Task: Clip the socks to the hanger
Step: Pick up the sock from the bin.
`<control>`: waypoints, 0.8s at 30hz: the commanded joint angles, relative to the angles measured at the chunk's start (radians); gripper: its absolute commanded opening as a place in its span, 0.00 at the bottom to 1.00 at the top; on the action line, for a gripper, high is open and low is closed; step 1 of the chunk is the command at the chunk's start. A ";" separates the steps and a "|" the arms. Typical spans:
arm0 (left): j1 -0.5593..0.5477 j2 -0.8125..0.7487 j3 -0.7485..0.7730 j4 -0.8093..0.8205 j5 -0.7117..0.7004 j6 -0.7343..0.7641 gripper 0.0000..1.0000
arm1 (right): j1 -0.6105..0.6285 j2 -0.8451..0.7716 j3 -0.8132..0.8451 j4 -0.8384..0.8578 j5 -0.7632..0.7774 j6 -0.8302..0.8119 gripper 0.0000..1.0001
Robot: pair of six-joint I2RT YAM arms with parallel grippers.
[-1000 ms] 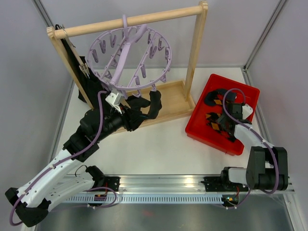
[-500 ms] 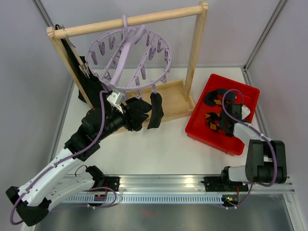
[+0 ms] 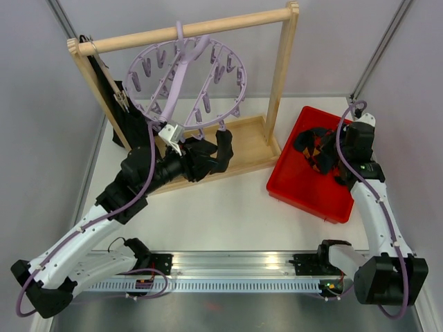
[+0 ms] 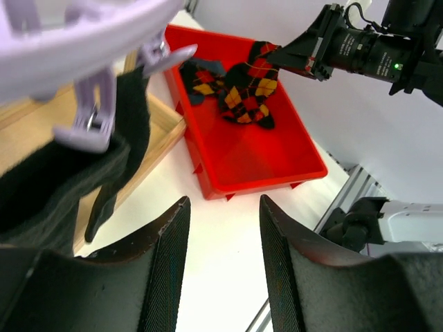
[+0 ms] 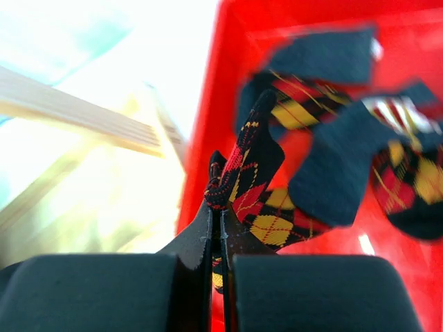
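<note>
The counter (image 3: 221, 207) is a plain white, flat top, closed in by pale panels (image 3: 34, 104) at the left, back and right. A wooden frame (image 3: 246, 136) stands on its far left half, with its shallow, tray-like base flat on the surface. A red tray (image 3: 294, 183) sits to the right of that base, touching its corner, and turned at an angle. Along the near edge runs a slotted metal rail (image 3: 235, 266) that carries both arm bases.

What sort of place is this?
Probably a lab test bench, not a home: two robot arms bolted to a metal rail, a clip hanger and a red tray of socks.
</note>
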State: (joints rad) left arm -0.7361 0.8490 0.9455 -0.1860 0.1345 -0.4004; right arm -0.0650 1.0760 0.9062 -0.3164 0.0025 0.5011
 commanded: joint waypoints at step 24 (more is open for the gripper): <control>0.003 0.424 0.556 0.013 0.277 0.015 0.56 | 0.266 -0.231 0.155 0.336 -0.838 -0.210 0.00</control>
State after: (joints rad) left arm -0.7361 1.2404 1.4395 -0.1509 0.3946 -0.3733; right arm 0.1959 0.8696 1.0672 -0.1490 -0.6628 0.2848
